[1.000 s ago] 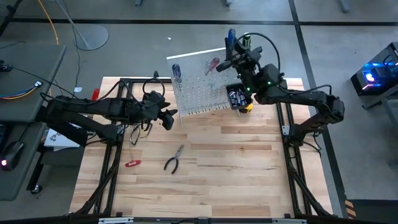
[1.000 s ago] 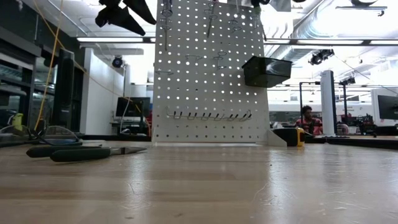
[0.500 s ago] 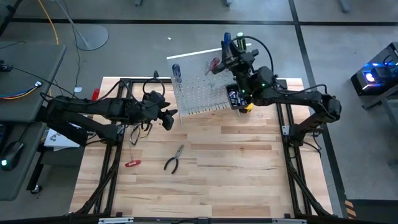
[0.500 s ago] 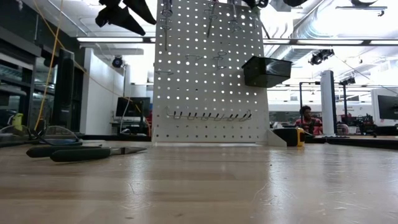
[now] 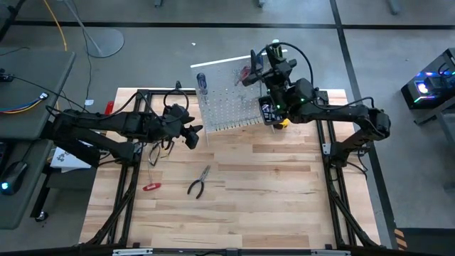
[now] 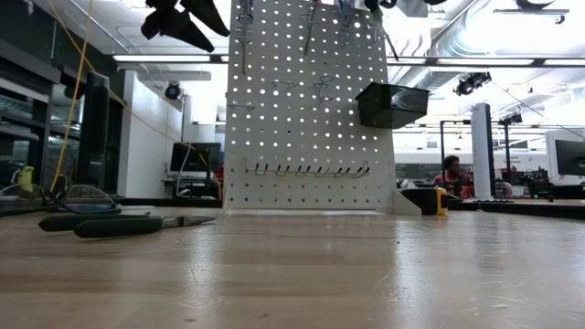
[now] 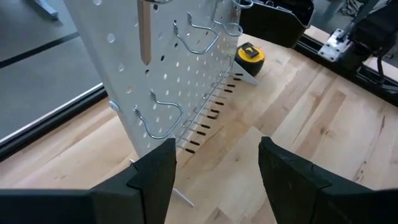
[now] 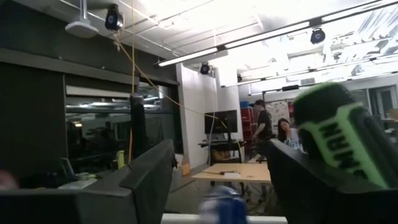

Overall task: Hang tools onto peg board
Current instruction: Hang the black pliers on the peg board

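The right end effector (image 5: 254,65) hovers at the peg board's (image 5: 227,99) top edge, fingers spread beside a green-black screwdriver (image 8: 339,140). Blue (image 5: 201,82) and red (image 5: 244,73) screwdrivers hang. Pliers (image 5: 198,182) and a red T-handled hex key await on the desk (image 5: 270,192); the left end effector (image 5: 193,135) waits open, empty.

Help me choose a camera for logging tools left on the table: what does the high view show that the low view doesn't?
High view only: the red T-handled hex key, both arms whole, the right gripper at the peg board's top.
Low view only: a seated person.
Both: the peg board, its row of hooks, its black bin, the left gripper, the pliers.
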You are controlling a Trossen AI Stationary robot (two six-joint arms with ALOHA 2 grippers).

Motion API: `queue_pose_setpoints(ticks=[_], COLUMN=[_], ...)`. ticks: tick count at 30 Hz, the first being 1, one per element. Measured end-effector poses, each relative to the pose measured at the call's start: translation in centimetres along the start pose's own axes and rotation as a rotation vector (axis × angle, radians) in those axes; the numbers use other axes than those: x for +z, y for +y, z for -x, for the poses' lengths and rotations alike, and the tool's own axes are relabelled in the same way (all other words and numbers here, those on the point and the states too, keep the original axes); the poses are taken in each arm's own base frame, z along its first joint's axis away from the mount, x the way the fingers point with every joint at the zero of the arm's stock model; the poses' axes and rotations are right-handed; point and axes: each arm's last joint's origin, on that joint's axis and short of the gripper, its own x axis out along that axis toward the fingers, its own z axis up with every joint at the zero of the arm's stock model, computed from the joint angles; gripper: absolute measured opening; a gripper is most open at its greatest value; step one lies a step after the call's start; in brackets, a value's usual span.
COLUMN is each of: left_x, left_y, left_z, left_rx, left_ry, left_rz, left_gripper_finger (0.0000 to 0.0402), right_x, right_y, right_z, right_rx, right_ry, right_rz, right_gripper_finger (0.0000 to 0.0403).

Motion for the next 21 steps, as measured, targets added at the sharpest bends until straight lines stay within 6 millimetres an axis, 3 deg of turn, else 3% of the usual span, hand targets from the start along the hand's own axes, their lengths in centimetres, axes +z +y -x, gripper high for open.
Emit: queue_pose_setpoints(ticks=[13,21], left_x=[0.0,-0.1], left_y=[0.0,-0.1], left_z=[0.0,0.0], left_rx=[0.002,-0.035], left_ry=[-0.001,0.024], left_rz=[-0.005,-0.023], left_gripper_finger=[0.0209,0.0209], right_x=[3.9,8.0], right_y=[-1.5,-1.6], right_z=[0.9,3.9], right_rx=[0.015,0.189], right_ry=[-0.077,-0.103], right_rz=[-0.076,-0.103], right_gripper_finger=[0.0248,0.0248])
